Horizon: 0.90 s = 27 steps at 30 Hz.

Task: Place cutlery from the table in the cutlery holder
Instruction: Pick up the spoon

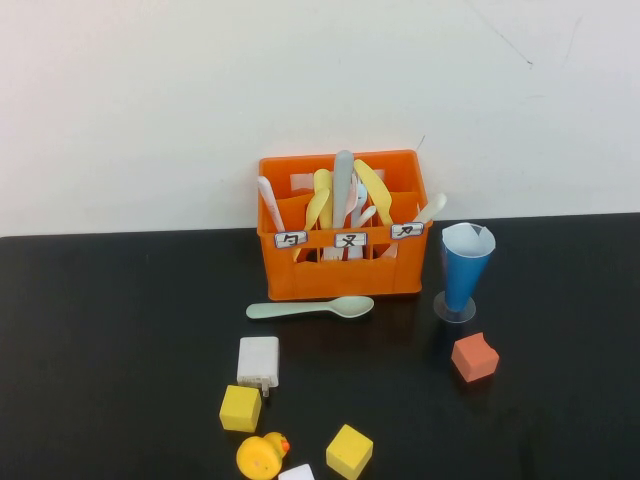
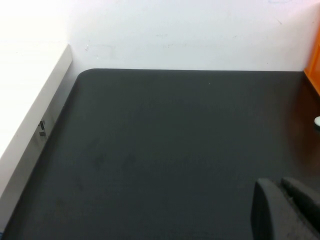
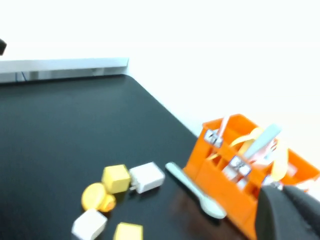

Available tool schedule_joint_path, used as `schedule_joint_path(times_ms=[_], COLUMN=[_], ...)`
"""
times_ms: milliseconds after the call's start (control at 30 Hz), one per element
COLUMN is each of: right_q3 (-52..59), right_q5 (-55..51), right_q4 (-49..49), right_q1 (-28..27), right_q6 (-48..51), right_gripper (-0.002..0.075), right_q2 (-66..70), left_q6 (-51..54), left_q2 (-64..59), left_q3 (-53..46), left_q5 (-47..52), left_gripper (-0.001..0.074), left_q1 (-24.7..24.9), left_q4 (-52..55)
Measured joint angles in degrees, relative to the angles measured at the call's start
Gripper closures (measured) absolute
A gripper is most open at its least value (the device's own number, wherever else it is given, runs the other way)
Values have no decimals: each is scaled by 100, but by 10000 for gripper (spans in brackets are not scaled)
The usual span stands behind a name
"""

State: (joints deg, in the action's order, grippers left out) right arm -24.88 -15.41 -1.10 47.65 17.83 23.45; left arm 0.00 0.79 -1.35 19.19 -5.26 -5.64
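Observation:
The pale mint-green spoon (image 1: 312, 309) lies flat on the black table (image 1: 120, 340), just in front of the orange cutlery holder (image 1: 340, 270). It also shows in the right wrist view (image 3: 196, 191). The light grey fork (image 1: 343, 185) stands upright in the holder's middle compartment among yellow and white utensils, and shows in the right wrist view too (image 3: 262, 141). My right gripper (image 3: 280, 192) is shut and empty, hovering off the holder's (image 3: 225, 175) side. My left gripper (image 2: 277, 185) is shut and empty over bare table, left of the holder's corner (image 2: 315, 70). Neither arm shows in the high view.
A blue paper cone cup (image 1: 465, 270) stands right of the holder, with an orange-red cube (image 1: 474, 357) in front of it. A white charger (image 1: 259, 362), two yellow cubes (image 1: 241, 408), a yellow duck (image 1: 262, 456) and a white block (image 1: 297, 473) lie near the front edge.

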Motion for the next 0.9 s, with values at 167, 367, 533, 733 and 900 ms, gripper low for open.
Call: schedule_joint_path(times_ms=[167,367,533,733,900], right_q3=[662,1185,1577,2233,2645], right_q5=[94,133,133,136,95], right_q4=[13,-33,280,299,-316], right_q1=[-233,-1824,-3749,-4950,-5054], right_q6=[-487,-598,-586,-631,-863], right_gripper=[727,727,727,727,727], right_q2=[-414,-932,-1455,-2162,-2398], left_q6=[0,47,47,47,47], left_q2=[0,0,0,0,0], left_q3=[0,0,0,0,0], left_q5=[0,0,0,0,0], left_gripper=[736,736,736,736,736], left_q1=[0,0,0,0,0], left_q4=[0,0,0,0,0])
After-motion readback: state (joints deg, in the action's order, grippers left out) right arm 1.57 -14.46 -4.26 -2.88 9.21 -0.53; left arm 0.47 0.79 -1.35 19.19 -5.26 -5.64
